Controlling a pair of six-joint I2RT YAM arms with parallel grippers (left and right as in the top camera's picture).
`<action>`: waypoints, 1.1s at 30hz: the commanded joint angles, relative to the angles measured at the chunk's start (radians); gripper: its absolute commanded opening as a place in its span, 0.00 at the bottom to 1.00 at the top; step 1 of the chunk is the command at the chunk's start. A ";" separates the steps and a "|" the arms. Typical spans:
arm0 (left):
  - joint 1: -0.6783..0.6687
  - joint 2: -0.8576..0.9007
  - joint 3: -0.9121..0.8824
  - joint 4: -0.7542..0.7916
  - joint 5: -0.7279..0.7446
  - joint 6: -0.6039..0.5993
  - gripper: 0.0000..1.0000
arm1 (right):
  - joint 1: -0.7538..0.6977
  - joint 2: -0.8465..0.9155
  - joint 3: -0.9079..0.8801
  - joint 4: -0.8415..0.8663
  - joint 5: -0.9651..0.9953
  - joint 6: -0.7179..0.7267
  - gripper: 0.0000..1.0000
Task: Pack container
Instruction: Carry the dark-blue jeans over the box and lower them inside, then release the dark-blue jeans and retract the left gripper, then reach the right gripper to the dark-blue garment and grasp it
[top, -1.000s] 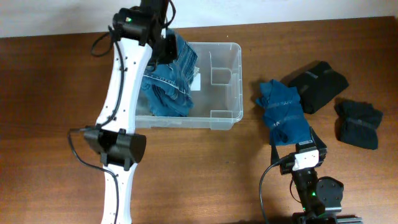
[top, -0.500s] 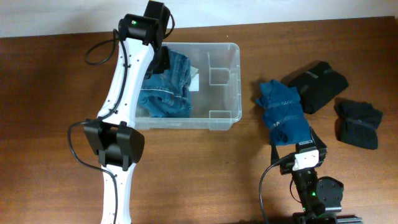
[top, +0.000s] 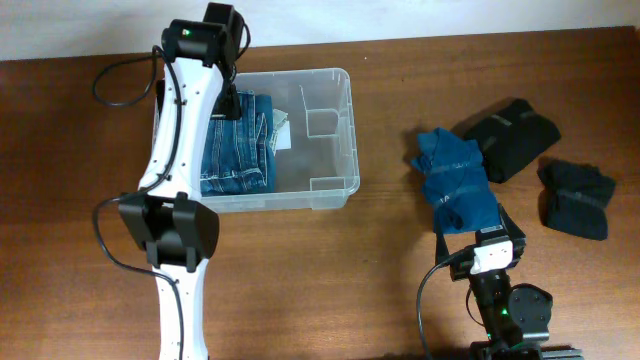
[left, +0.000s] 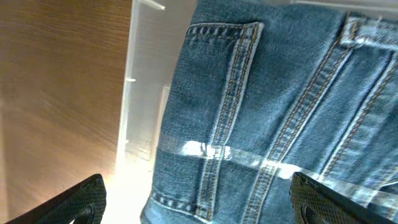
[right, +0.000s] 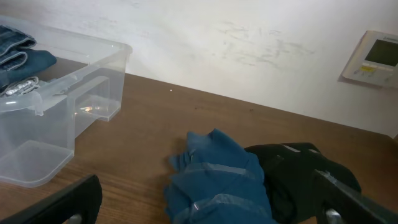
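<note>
Lying just ahead of the open, empty right claw (top: 470, 222), the blue garment (top: 455, 185) sits on the table (top: 80, 150) right of the container (top: 300, 200), over whose jeans (top: 240, 150) the left claw (left: 199, 199) hangs open.

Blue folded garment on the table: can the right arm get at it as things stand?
Probably yes. The blue garment lies in the open just ahead of the open right gripper, with nothing between them. The black garment sits at its far right side, out of the approach.
</note>
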 joint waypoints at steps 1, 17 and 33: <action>-0.003 -0.053 0.003 -0.006 -0.028 0.028 0.94 | -0.008 -0.006 -0.008 -0.002 0.009 0.013 0.98; 0.090 -0.358 0.271 0.016 0.071 0.027 0.99 | -0.008 -0.006 -0.008 -0.002 0.009 0.013 0.99; 0.483 -0.404 0.034 0.248 0.611 0.364 0.99 | -0.008 -0.002 -0.001 0.036 -0.085 0.036 0.98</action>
